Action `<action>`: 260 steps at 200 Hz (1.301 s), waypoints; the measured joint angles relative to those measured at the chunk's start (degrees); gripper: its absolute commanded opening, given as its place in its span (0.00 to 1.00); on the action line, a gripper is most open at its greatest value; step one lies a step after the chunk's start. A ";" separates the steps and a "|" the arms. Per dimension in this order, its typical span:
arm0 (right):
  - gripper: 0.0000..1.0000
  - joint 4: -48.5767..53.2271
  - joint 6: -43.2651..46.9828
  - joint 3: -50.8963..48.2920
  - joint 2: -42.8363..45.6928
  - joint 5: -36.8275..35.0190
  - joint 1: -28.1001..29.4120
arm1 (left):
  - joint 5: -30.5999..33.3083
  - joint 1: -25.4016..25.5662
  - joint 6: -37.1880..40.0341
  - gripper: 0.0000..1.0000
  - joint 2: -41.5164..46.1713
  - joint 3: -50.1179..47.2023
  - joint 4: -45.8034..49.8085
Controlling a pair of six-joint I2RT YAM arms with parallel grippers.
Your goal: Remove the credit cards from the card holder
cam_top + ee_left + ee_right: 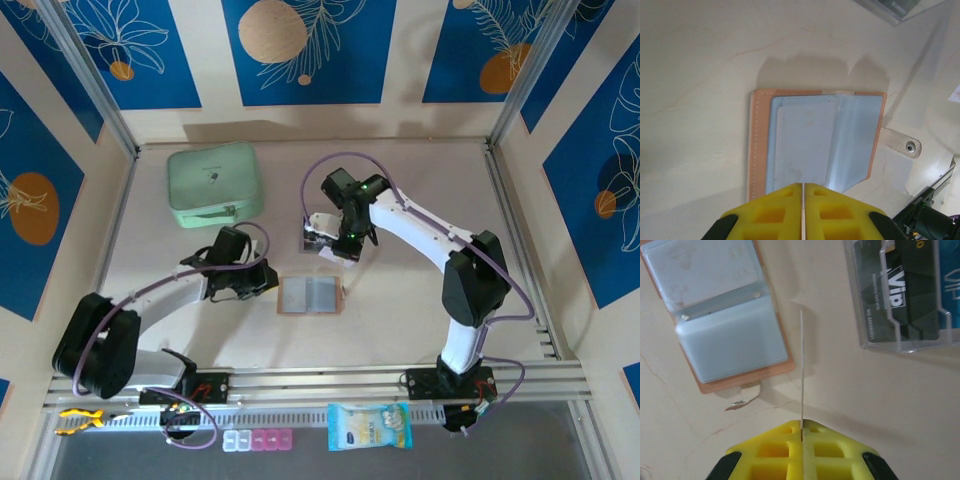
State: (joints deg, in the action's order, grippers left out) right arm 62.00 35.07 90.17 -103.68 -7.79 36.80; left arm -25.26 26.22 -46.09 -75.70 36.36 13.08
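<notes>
Right claw (801, 426): yellow fingers pinched flat on a card (801, 365). The card sticks out toward 12 o'clock, edge-on to the wrist camera, so it reads as one thin white line.
Left claw (802, 187): fingers nearly closed, with nothing seen sticking out between them. The tips sit over the wallet's near edge; they do not touch the leather.
Wallet (815, 140): lies open and flat on the table, pale sleeves up, snap strap (902, 145) splayed at 3 o'clock.
Why so: my judgement is that the left claw hovers over the wallet while the right claw takes a pulled card away.
Box (890, 344): clear, at 1 o'clock from the right claw. Dark and blue cards (905, 300) stand in it, so it looks like the drop place.
Overhead adds: the layout. The wallet (310, 296) is mid-table, with the left claw (262, 281) just beside it at 9 o'clock. The box (310, 240) is at 12 o'clock of the wallet, and the right claw (338, 250) is just beside the box.
Wrist views add: the held card's edge, the sleeves' surface and the print on the boxed cards, all too fine to read from above.
Left to do: the sleeves look empty, though a card under the cloudy plastic cannot be ruled out.
</notes>
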 measured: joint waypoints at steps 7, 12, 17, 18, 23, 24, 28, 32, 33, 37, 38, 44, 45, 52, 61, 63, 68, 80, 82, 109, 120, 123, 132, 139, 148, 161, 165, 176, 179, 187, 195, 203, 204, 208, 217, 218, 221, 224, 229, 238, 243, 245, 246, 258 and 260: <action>0.00 0.39 1.07 1.20 -0.59 0.04 -0.59 | 0.13 -0.28 0.15 0.11 0.81 -0.42 0.13; 0.00 0.55 1.70 1.97 -0.94 0.07 -1.05 | 0.26 -0.48 0.17 0.11 1.31 -0.61 0.31; 0.00 0.70 2.38 2.80 -1.31 0.11 -1.46 | 0.31 -0.68 0.15 0.11 1.81 -0.83 0.48; 0.00 0.72 2.47 2.93 -1.36 0.11 -1.53 | 0.28 -0.74 0.15 0.11 1.92 -0.87 0.50; 0.00 0.74 3.10 3.74 -1.66 0.26 -1.95 | 0.39 -0.94 0.17 0.11 2.43 -1.03 0.74; 0.00 0.74 3.26 3.98 -1.79 0.28 -2.10 | 0.42 -0.98 0.17 0.11 2.49 -1.05 0.81; 0.00 0.74 3.67 4.57 -2.03 0.35 -2.40 | 0.46 -1.09 0.17 0.11 2.80 -1.16 0.98; 0.00 0.83 4.11 5.27 -2.36 0.48 -2.78 | 0.48 -1.27 0.20 0.11 3.17 -1.29 1.16; 0.00 0.85 4.22 5.53 -2.43 0.50 -2.86 | 0.48 -1.31 0.20 0.11 3.28 -1.33 1.20; 0.00 0.85 4.63 6.14 -2.75 0.68 -3.17 | 0.50 -1.44 0.22 0.11 3.58 -1.42 1.33; 0.00 0.87 4.70 6.27 -2.82 0.72 -3.23 | 0.50 -1.49 0.22 0.11 3.69 -1.44 1.40; 0.00 1.01 5.33 7.52 -3.43 0.92 -3.74 | 0.68 -1.70 0.39 0.11 4.09 -1.51 1.62; 0.00 1.03 5.40 7.67 -3.50 0.92 -3.78 | 0.70 -1.73 0.39 0.11 4.13 -1.51 1.66; 0.00 1.14 6.01 9.07 -4.28 1.36 -4.33 | 0.85 -1.99 0.61 0.11 4.46 -1.53 1.90; 0.00 1.31 6.73 10.95 -5.38 2.01 -4.94 | 0.94 -2.34 0.83 0.11 4.81 -1.53 2.29; 0.00 1.40 6.99 11.41 -5.70 2.19 -5.09 | 0.94 -2.43 0.83 0.11 4.87 -1.53 2.40; 0.00 1.49 7.32 12.48 -6.43 2.51 -5.42 | 1.03 -2.60 1.07 0.11 4.94 -1.53 2.56; 0.00 1.62 8.17 14.99 -8.22 3.54 -6.16 | 1.29 -2.99 1.22 0.11 5.03 -1.53 2.95; 0.00 1.64 8.37 15.47 -8.55 3.74 -6.27 | 1.33 -3.08 1.25 0.11 5.03 -1.53 3.04; 0.00 2.23 10.03 21.51 -12.79 5.97 -7.78 | 1.38 -3.74 1.31 0.11 5.11 -1.53 4.00; 0.00 2.51 10.67 24.26 -14.58 6.75 -8.35 | 1.42 -3.87 1.55 0.11 5.27 -1.53 4.46; 0.00 2.58 10.91 25.00 -15.06 6.97 -8.50 | 1.51 -3.93 1.64 0.11 5.38 -1.53 4.61; 0.00 2.89 11.30 26.99 -16.41 7.54 -8.92 | 1.57 -4.07 1.66 0.12 5.62 -1.53 5.03; 0.00 3.30 11.61 28.70 -17.51 8.04 -9.22 | 1.62 -4.20 1.68 0.12 5.84 -1.53 5.40; 0.00 3.76 12.02 30.91 -18.93 8.41 -9.62 | 1.62 -4.37 1.68 0.12 5.99 -1.53 5.75; 0.00 4.48 12.61 33.79 -20.81 9.01 -10.01 | 1.77 -4.66 1.68 0.12 6.01 -1.53 6.25; 0.00 4.74 12.85 34.71 -21.40 9.20 -10.10 | 1.79 -4.72 1.68 0.12 6.01 -1.53 6.36; 0.00 5.16 13.29 36.63 -22.71 9.60 -10.32 | 1.81 -4.85 1.68 0.12 6.01 -1.53 6.71; 0.00 5.38 13.53 37.27 -23.10 9.68 -10.38 | 1.81 -4.85 1.68 0.12 6.01 -1.53 6.82; 0.00 5.68 13.88 38.51 -24.02 9.77 -10.58 | 1.81 -4.90 1.68 0.12 6.01 -1.53 7.10; 0.00 5.95 14.23 39.52 -24.85 9.77 -10.67 | 1.81 -4.96 1.68 0.12 6.01 -1.53 7.41; 0.00 6.38 14.49 40.44 -25.62 9.77 -10.71 | 1.88 -5.07 1.68 0.12 6.01 -1.53 7.58; 0.00 6.40 14.53 40.52 -25.68 9.77 -10.71 | 1.88 -5.09 1.68 0.12 6.01 -1.53 7.58; 0.00 6.71 14.71 41.09 -26.05 9.77 -10.73 | 1.88 -5.11 1.68 0.12 6.01 -1.53 7.63; 0.00 7.04 15.17 42.10 -26.95 9.77 -10.73 | 1.97 -5.22 1.68 0.12 6.03 -1.53 7.67; 0.00 7.08 15.26 42.25 -27.08 9.77 -10.73 | 1.97 -5.22 1.68 0.12 6.03 -1.53 7.72; 0.00 7.13 15.39 42.49 -27.32 9.75 -10.73 | 1.99 -5.27 1.68 0.12 6.05 -1.53 7.78; 0.00 7.28 15.58 42.82 -27.65 9.77 -10.73 | 1.99 -5.33 1.68 0.12 6.08 -1.53 7.82; 0.00 7.45 15.80 43.25 -28.04 9.77 -10.73 | 1.99 -5.38 1.68 0.12 6.14 -1.53 7.98; 0.00 7.87 16.17 43.91 -28.81 9.77 -10.73 | 1.99 -5.49 1.68 0.12 6.27 -1.53 8.24; 0.00 8.04 16.26 44.13 -29.09 9.75 -10.73 | 1.99 -5.51 1.68 0.12 6.34 -1.53 8.39; 0.00 8.11 16.41 44.24 -29.29 9.77 -10.73 | 1.99 -5.55 1.70 0.12 6.34 -1.53 8.46; 0.00 8.20 16.41 44.33 -29.38 9.77 -10.73 | 1.99 -5.55 1.70 0.12 6.36 -1.53 8.48; 0.00 8.50 16.81 44.78 -30.12 9.75 -10.71 | 2.01 -5.66 1.68 0.12 6.56 -1.53 8.92; 0.00 8.59 16.81 44.85 -30.18 9.73 -10.71 | 2.01 -5.70 1.70 0.12 6.58 -1.53 8.98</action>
State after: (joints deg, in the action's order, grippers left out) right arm 70.59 51.88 135.02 -133.86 1.93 26.09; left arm -23.24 20.51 -44.38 -69.12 34.83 22.06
